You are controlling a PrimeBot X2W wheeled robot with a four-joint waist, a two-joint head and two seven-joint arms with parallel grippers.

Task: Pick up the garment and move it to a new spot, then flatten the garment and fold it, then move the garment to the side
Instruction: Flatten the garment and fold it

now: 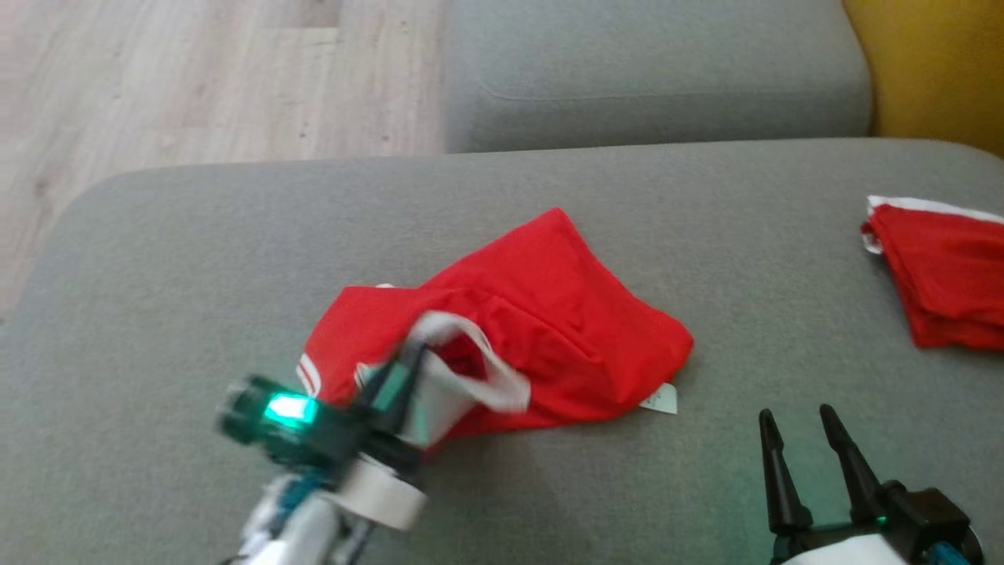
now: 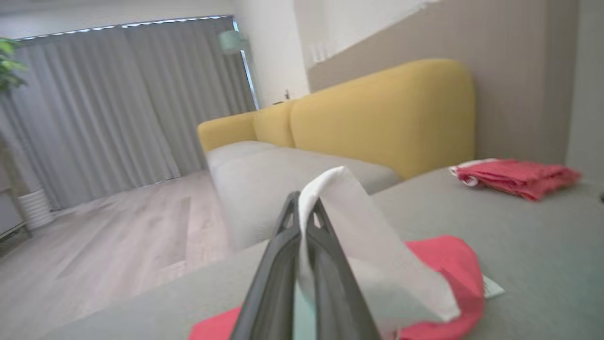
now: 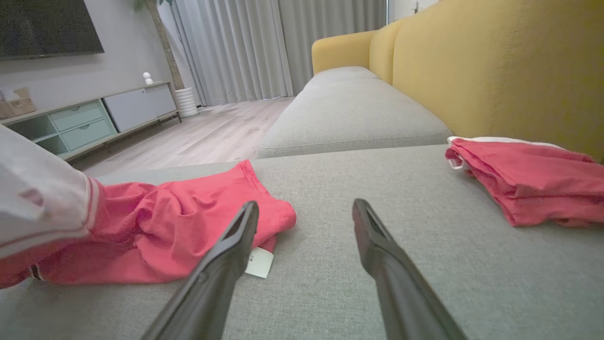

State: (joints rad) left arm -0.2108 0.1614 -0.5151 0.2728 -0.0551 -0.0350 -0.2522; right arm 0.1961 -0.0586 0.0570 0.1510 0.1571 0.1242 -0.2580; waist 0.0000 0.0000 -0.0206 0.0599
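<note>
A crumpled red garment [image 1: 541, 314] with a white neck band [image 1: 471, 377] lies in the middle of the grey sofa cushion [image 1: 196, 275]. My left gripper [image 1: 408, 361] is at its near left edge, shut on the white band [image 2: 368, 236], which is raised above the red cloth [image 2: 443, 264]. In the left wrist view the fingers [image 2: 304, 203] pinch the band between them. My right gripper [image 1: 796, 428] stands open near the front right, holding nothing. In the right wrist view its fingers [image 3: 306, 208] point past the garment [image 3: 179, 226] and its white label [image 3: 259, 262].
Another red garment [image 1: 941, 267], folded, lies at the cushion's right edge by the yellow backrest [image 3: 495, 71]. A second grey cushion [image 1: 651, 71] lies beyond. Wooden floor [image 1: 196, 78] drops off to the far left. Bare cushion stretches between the two garments.
</note>
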